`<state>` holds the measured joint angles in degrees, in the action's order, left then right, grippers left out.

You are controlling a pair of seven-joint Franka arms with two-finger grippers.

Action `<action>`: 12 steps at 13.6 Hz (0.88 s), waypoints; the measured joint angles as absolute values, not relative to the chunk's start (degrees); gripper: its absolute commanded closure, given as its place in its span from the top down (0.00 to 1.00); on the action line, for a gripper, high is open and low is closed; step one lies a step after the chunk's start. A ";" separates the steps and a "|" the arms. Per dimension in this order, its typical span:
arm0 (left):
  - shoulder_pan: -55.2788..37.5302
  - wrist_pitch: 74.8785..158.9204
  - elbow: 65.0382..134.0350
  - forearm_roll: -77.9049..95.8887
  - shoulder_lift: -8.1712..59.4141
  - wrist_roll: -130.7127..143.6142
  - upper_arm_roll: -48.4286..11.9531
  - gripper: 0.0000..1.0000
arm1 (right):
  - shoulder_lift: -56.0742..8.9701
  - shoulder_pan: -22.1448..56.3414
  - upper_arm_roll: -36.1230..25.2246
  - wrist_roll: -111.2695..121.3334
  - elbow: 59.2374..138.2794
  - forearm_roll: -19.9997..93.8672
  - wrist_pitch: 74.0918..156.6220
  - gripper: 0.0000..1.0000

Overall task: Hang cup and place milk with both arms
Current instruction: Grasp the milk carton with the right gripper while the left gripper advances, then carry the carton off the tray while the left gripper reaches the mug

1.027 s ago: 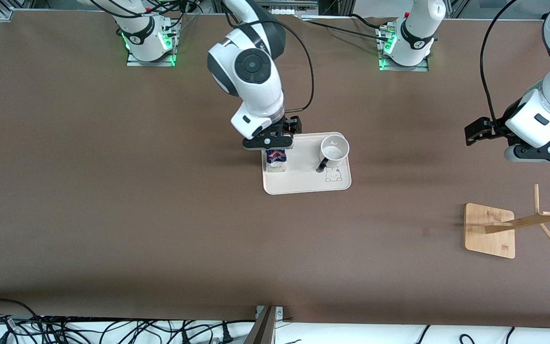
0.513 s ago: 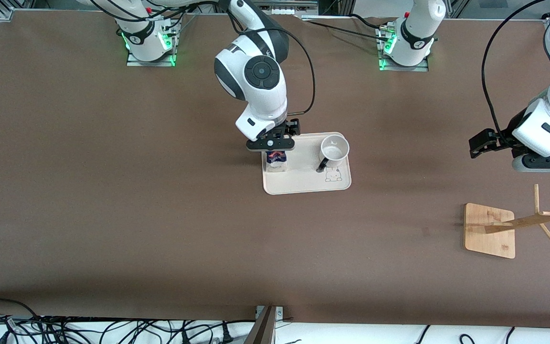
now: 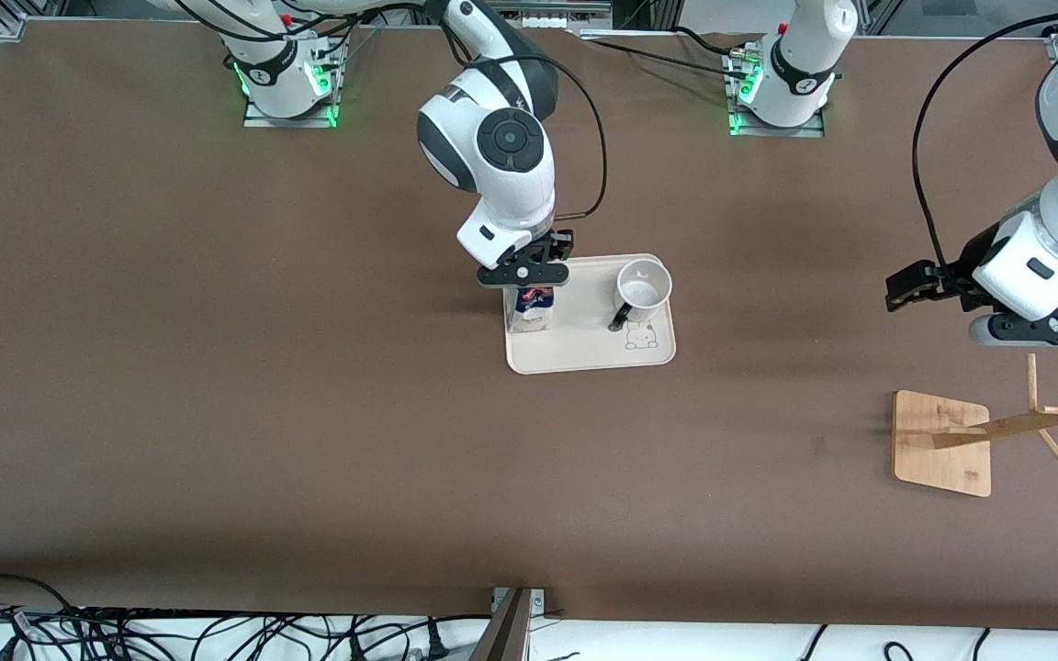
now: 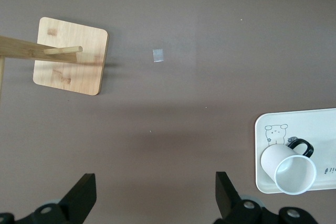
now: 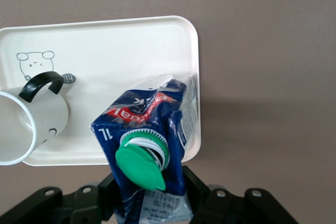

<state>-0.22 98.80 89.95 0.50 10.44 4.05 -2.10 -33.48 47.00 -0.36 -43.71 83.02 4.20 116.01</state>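
Observation:
The milk (image 3: 532, 309) (image 5: 152, 129), a dark blue carton with a green cap (image 5: 139, 163), stands on the cream tray (image 3: 584, 363) at its edge toward the right arm's end. My right gripper (image 3: 525, 275) (image 5: 149, 192) is shut on the carton's top, one finger on each side. The white cup (image 3: 644, 285) (image 4: 289, 166) (image 5: 31, 124) stands upright on the same tray beside the milk, its black handle pointing toward the front camera. My left gripper (image 3: 1043, 330) (image 4: 156, 192) hangs open with nothing in it, over bare table between the tray and the wooden rack.
A wooden cup rack (image 3: 942, 441) (image 4: 71, 56) with a square base and slanted pegs stands toward the left arm's end, nearer the front camera than the tray. A small pale patch (image 4: 158, 55) marks the brown table near it. Cables lie along the table's front edge.
My right gripper has shut on the milk's top. The left arm has shifted a little toward the rack, still open.

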 measured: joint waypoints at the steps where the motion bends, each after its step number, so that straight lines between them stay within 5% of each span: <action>1: 0.01 98.81 89.94 0.50 10.49 4.05 -2.09 1.00 | -33.38 46.99 -0.44 -43.71 82.88 4.20 115.98 0.45; 6: 0.96 98.46 90.08 0.51 12.08 5.12 -1.96 1.00 | -31.08 44.63 -1.77 -41.93 76.74 5.09 105.54 0.45; 12: -0.96 96.02 90.15 0.76 13.41 17.50 -3.67 1.00 | -27.73 28.40 -2.69 -18.64 74.73 9.98 94.17 0.45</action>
<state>-0.96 96.02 90.15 0.76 13.41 17.50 -3.67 -27.73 28.40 -2.69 -18.64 74.73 9.98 94.17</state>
